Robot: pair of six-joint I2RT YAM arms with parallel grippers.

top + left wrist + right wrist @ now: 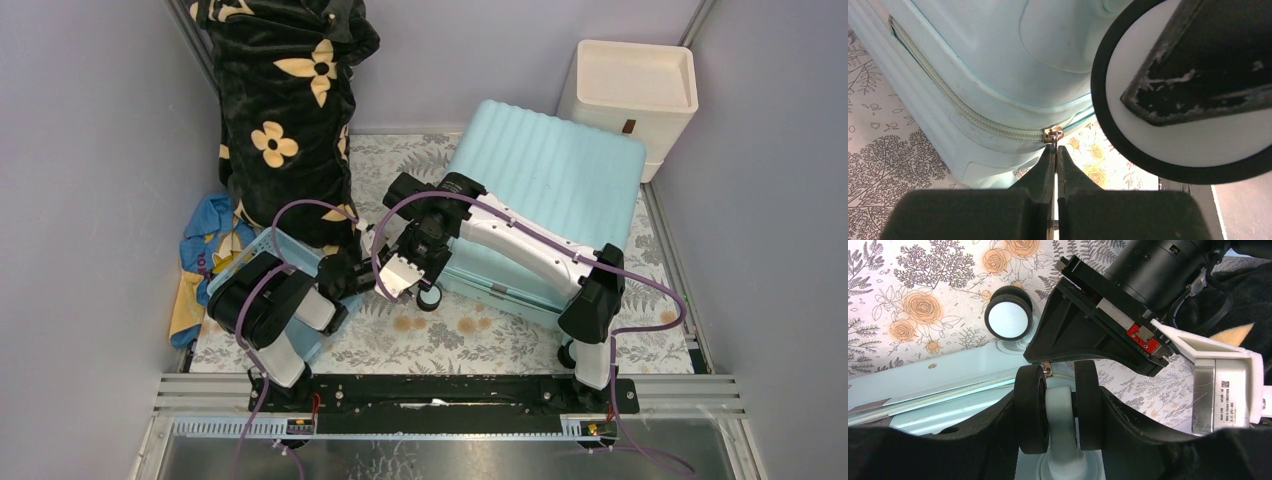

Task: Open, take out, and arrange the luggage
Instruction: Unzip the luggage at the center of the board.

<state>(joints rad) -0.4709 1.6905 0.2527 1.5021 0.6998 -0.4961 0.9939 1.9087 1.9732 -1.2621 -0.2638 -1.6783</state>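
- Two hands are working at the same near corner of the luggage [545, 180], which is lying flat and ribbed side up on the right half of the floral counter [480, 335].
- Left hand [1055, 155] is pressed together and is pinching the zipper pull [1053, 135] right at the slider, where the zipper track [963, 107] is rounding the corner.
- Right hand [1058, 405] is clamping the caster wheel [1030, 410] at that corner, with a finger against each outer face.
- Judged step: the left hand is starting to run the slider so the lid can be released. The right hand is bracing the shell.
- For a clean run, the pull should be travelling along the line of the track and following the corner's curve, not dragging outward from the shell.
- The tab is thin, so a steep pull angle is likely to be working it out of the pinch. A low, steady draw is the safer choice.
- The brace on the wheel should be resisting the pull, so that the case is not sliding across the counter.
- Which side of the slider is already undone cannot be told.
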